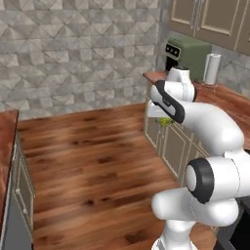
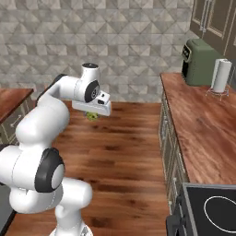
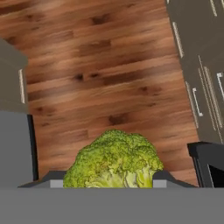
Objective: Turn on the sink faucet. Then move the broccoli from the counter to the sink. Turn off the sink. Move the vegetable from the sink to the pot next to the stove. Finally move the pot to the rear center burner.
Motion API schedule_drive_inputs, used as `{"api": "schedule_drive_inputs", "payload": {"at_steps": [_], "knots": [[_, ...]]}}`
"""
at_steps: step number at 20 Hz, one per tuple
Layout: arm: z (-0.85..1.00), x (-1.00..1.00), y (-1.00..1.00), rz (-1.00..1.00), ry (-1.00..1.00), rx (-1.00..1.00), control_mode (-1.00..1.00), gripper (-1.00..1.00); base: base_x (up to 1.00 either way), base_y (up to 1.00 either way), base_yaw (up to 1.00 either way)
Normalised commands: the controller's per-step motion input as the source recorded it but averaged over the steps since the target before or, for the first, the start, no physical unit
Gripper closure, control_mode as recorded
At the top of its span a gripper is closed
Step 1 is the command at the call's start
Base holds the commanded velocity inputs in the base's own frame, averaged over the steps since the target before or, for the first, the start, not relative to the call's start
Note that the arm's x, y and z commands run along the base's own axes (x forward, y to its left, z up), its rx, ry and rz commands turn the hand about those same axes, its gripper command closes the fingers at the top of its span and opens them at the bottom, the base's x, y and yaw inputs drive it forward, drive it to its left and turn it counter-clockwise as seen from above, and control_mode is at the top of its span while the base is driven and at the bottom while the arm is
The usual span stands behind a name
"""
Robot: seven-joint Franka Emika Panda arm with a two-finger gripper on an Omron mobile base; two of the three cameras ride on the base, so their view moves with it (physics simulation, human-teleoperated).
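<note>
The broccoli point(image 3: 114, 158), a green floret head, sits between my gripper's point(image 3: 111, 180) two dark fingertips point(image 3: 162, 177), which are shut on it. In the left base view the gripper point(image 1: 163, 118) hangs in the air over the wooden floor, with a bit of the broccoli point(image 1: 167, 121) showing under the hand. The right base view shows the gripper point(image 2: 93, 112) and the broccoli point(image 2: 93, 116) well left of the brown counter point(image 2: 203, 124). The black stove point(image 2: 214, 209) with a burner ring lies at the lower right.
A green coffee machine point(image 2: 200, 55) and a paper towel roll point(image 2: 221, 76) stand at the far end of the right counter. Cabinet fronts point(image 2: 169, 138) run below it. Another counter point(image 1: 6, 141) lies at the left. Wooden floor point(image 1: 93, 161) spreads between them.
</note>
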Motion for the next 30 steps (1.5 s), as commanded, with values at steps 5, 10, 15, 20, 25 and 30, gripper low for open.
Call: {"api": "schedule_drive_inputs", "payload": {"at_steps": [5,10,15,20,25,30], "knots": [[0.00,0.00,0.00,0.00,0.00,0.00,1.00,1.00,0.00,0.00,-0.48],[0.00,0.00,0.00,0.00,0.00,0.00,1.00,1.00,0.00,0.00,-0.48],[0.00,0.00,0.00,0.00,0.00,0.00,1.00,1.00,0.01,-0.04,-0.46],[0.00,0.00,0.00,0.00,0.00,0.00,1.00,1.00,0.00,-0.13,-0.39],[0.00,0.00,0.00,0.00,0.00,0.00,1.00,1.00,0.00,-0.27,-0.32],[0.00,0.00,0.00,0.00,0.00,0.00,1.00,1.00,0.00,-0.24,-0.29]]}}
